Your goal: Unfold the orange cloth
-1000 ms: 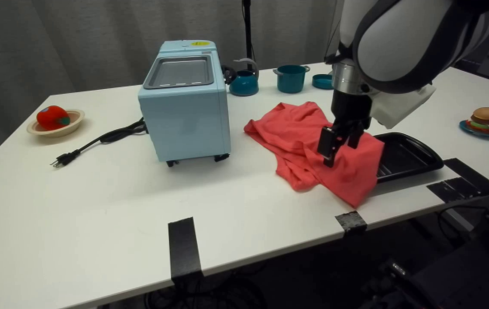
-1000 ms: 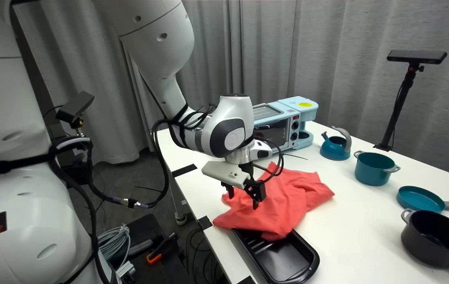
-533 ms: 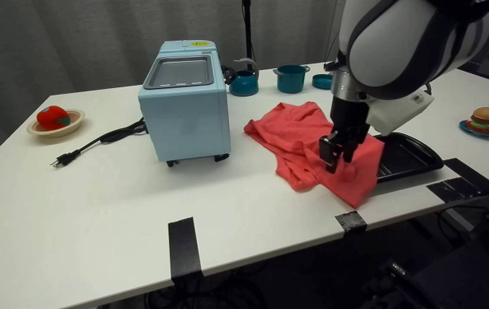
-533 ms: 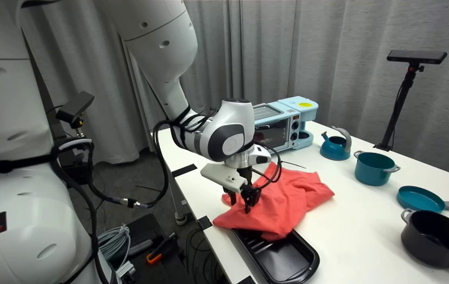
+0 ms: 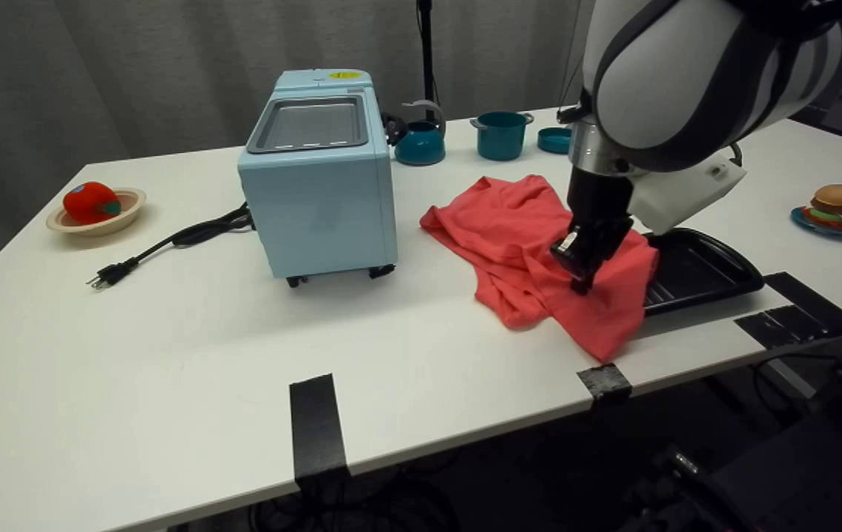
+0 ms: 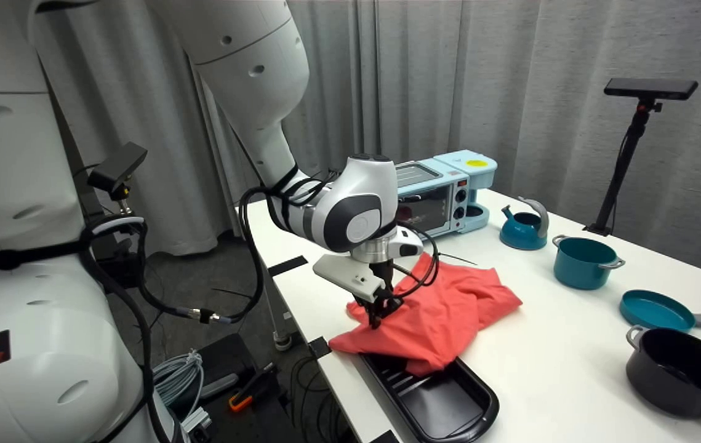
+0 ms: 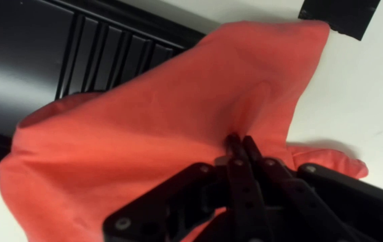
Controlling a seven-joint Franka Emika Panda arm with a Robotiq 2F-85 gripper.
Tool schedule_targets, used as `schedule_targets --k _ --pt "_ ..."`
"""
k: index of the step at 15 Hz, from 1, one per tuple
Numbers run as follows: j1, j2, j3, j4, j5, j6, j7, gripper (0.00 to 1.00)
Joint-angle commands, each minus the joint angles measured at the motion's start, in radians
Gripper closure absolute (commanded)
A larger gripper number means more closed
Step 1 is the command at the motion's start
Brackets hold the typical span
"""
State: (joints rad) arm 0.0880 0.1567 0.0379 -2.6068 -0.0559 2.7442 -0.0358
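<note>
We find the orange cloth [image 5: 494, 214] lying wrinkled on the white table [image 5: 206, 384], near the toaster oven [image 5: 324, 207] and partly covering the black tray [image 5: 701, 266]. In the wrist view, we note the gripper [image 7: 241, 139] narrow, its fingertips together with a fold of cloth pinched between them. One cloth corner reaches just beside a piece of black tape [image 5: 604, 380].
</note>
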Motion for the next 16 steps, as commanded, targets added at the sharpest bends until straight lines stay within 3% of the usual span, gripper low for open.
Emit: schedule_targets --k 1,6,7,10,13,16 --pt "-0.015 0.015 0.014 0.005 0.019 0.037 -0.014 0.99" --pt "-0.02 0.039 0.026 -0.001 0.069 0.212 0.024 0.99" --pt "-0.073 -0.103 0.056 -0.056 0.163 0.152 -0.042 0.99" --pt "-0.132 -0.177 0.071 -0.047 0.367 0.105 -0.126 0.99" --pt "-0.144 -0.231 -0.017 -0.008 0.484 0.006 -0.206 0.99" --pt "-0.175 -0.246 -0.104 0.017 0.405 0.028 -0.157 0.99"
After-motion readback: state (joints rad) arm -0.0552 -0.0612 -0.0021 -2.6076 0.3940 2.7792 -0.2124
